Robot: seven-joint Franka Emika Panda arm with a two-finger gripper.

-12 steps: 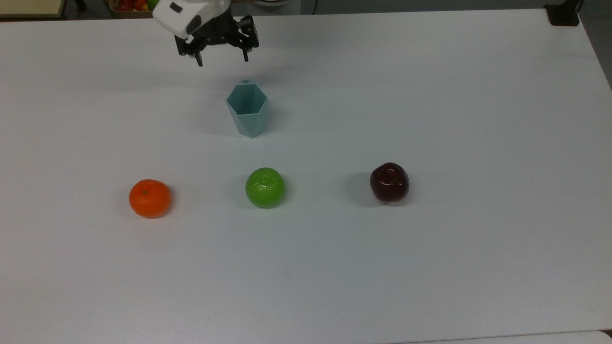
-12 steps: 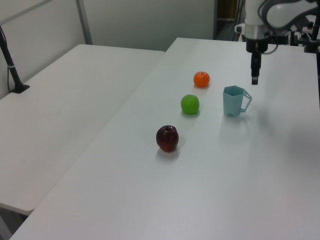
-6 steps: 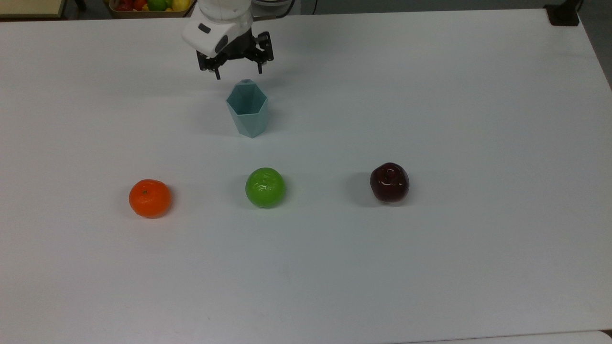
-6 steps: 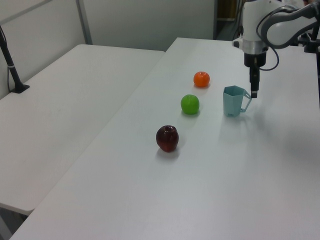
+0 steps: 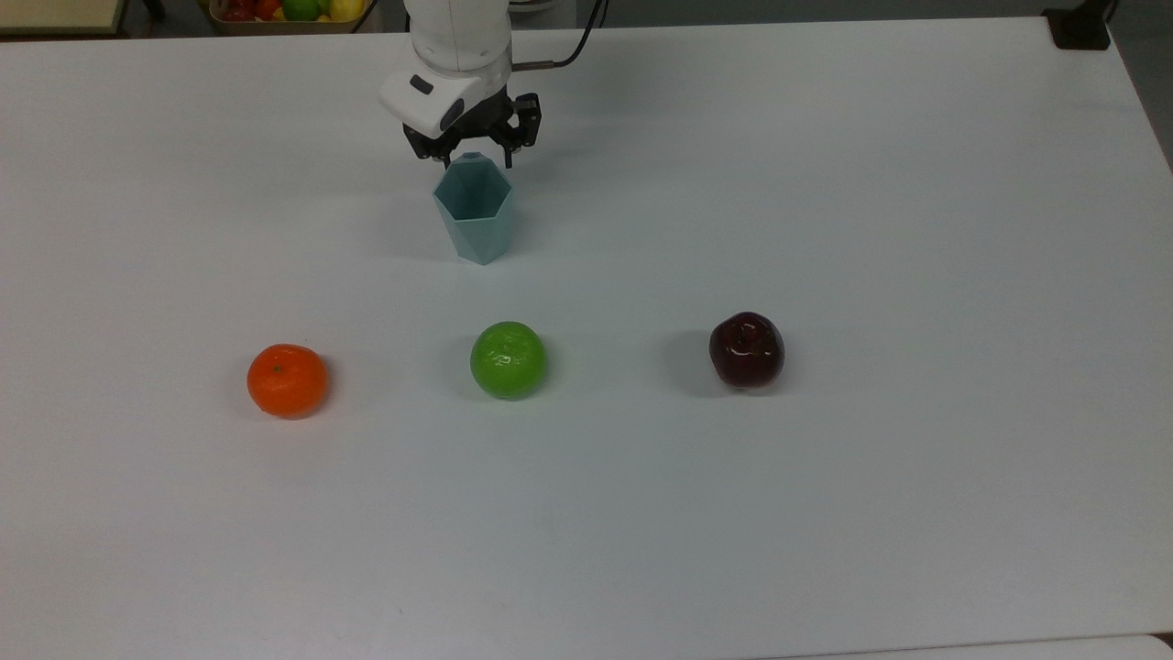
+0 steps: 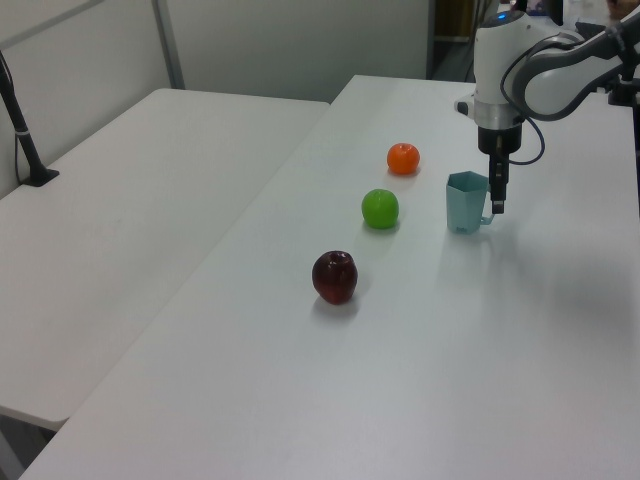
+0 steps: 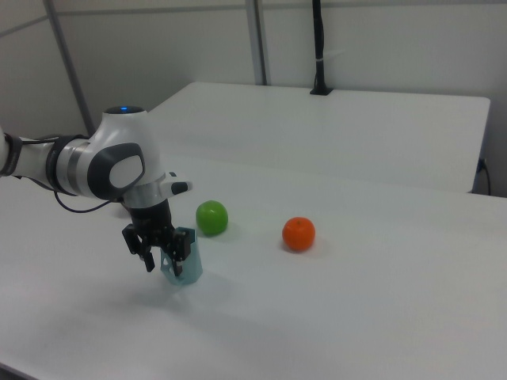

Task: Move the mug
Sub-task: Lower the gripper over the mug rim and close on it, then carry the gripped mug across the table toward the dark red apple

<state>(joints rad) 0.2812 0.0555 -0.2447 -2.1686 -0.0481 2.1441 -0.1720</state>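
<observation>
Up top in the top view, the gripper point(image 5: 476, 158) sits spread open around the handle side of the mug point(image 5: 475, 213), gripping nothing; mug's upright on the table point(image 5: 825, 229). Left view: fingers straddle the handle. Right view: same deal. No readable writing anywhere.

No legible text, label, brand mark, number or sign is found in the top view, the left view or the right view.
</observation>
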